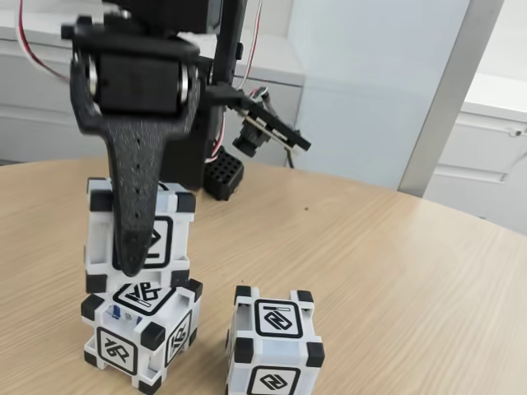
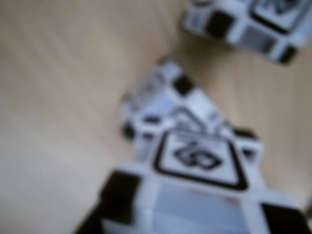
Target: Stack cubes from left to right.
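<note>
The end effector (image 1: 130, 265) was around the upper cube (image 1: 165, 237), which sat directly above the lower cube (image 1: 138, 336), slightly twisted.

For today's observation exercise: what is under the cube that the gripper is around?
Under the upper cube sits a second cube, turned askew on the wooden table. The gripper finger covers part of the upper cube's front; whether the two cubes touch is unclear.

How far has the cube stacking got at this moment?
Partly done. In the fixed view, the upper cube is over the bottom cube, rotated relative to it, with the gripper around it; whether the jaws are clamped is unclear. The third cube stands alone on the table to the right, waiting to go on top.
</note>
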